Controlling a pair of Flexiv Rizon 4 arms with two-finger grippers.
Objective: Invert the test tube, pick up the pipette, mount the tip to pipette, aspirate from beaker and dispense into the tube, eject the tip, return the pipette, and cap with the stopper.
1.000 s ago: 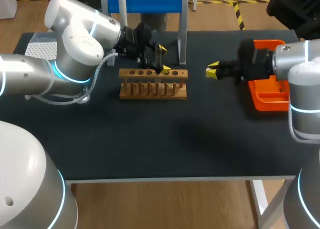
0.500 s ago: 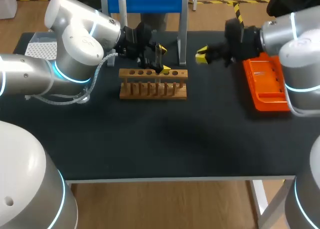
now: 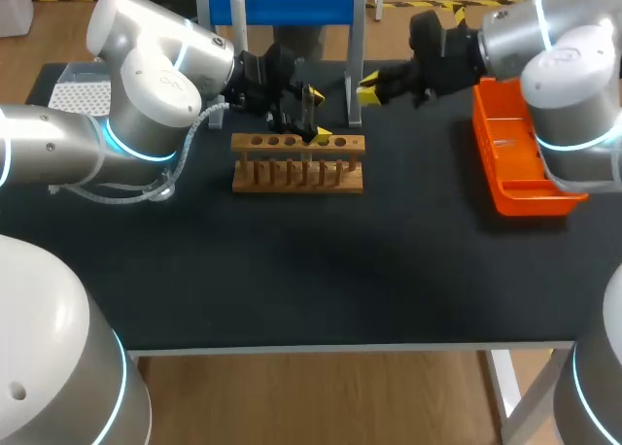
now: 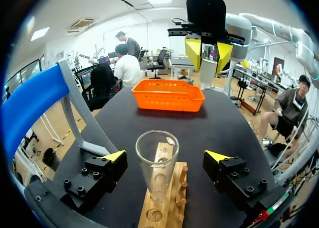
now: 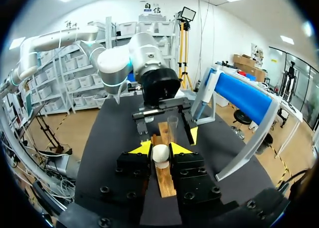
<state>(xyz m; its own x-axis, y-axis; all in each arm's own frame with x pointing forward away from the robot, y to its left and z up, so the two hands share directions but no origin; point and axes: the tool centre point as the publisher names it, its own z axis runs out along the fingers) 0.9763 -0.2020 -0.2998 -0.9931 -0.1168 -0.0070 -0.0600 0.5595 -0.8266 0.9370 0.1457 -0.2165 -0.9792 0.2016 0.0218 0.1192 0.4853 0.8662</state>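
Here, right end effector (image 5: 160, 147), apparently clasping stopper (image 5: 160, 155)

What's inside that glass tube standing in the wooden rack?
Nothing visible: the test tube looks clear and empty, with the wooden rack showing through its glass. Its lowest part sits down in a rack hole, so that bit is hidden.

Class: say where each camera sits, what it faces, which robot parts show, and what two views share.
Head view: above, behind; looks down on black table; left arm, right arm.
Left wrist view: left arm; faces right arm; open left pincer flanks clear glass test tube.
Right wrist view: right arm; faces left arm; right pincer holds round white stopper.
Both wrist views share the tube.
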